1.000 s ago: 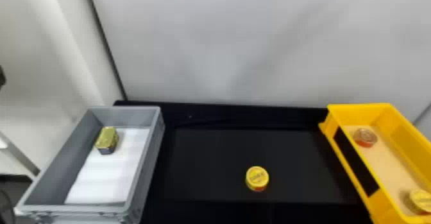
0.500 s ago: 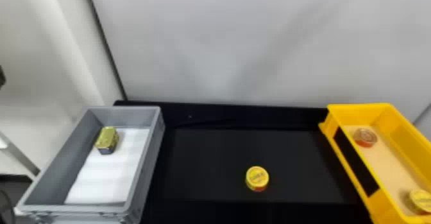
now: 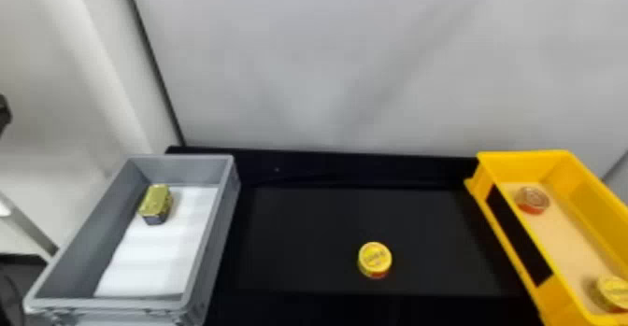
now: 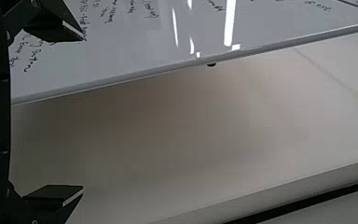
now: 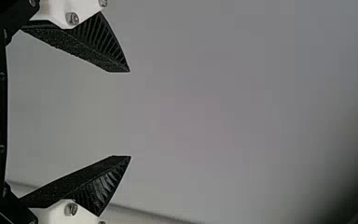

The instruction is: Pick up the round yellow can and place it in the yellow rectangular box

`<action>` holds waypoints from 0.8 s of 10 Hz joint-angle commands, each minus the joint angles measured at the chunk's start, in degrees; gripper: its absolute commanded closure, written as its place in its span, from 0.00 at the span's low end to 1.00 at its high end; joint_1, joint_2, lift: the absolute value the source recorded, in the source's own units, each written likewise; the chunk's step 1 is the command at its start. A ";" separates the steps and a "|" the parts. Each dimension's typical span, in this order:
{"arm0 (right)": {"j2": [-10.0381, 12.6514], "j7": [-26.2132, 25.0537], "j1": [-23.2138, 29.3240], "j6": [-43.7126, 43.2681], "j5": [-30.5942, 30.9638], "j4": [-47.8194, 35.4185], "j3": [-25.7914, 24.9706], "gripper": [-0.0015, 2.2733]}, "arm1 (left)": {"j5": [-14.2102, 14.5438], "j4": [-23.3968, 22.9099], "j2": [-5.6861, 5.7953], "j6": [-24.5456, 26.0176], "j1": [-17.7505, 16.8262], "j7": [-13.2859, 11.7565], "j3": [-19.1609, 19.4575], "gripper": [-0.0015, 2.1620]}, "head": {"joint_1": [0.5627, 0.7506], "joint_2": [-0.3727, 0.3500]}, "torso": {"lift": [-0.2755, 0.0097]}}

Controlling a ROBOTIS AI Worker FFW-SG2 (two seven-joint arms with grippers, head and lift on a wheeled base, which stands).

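Plainly, pale walls behind a black surface.
Left fingers spread, empty; then grey box, round yellow can on the surface, apart from all fingers, yellow rectangular box, right fingers likewise spread, empty.

Glossy yellow plastic box; matt, smooth black table surface.

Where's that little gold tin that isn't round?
In the head view, the gold tin sits inside the gray box on the left, near its far end.
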 commanded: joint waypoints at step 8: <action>0.12 -3.03 10.27 -7.01 -13.72 7.78 19.24 0.08 | 0.00 0.62 -0.15 0.27 -0.19 -0.09 0.21 0.06 | 0.70 0.53 | 0.65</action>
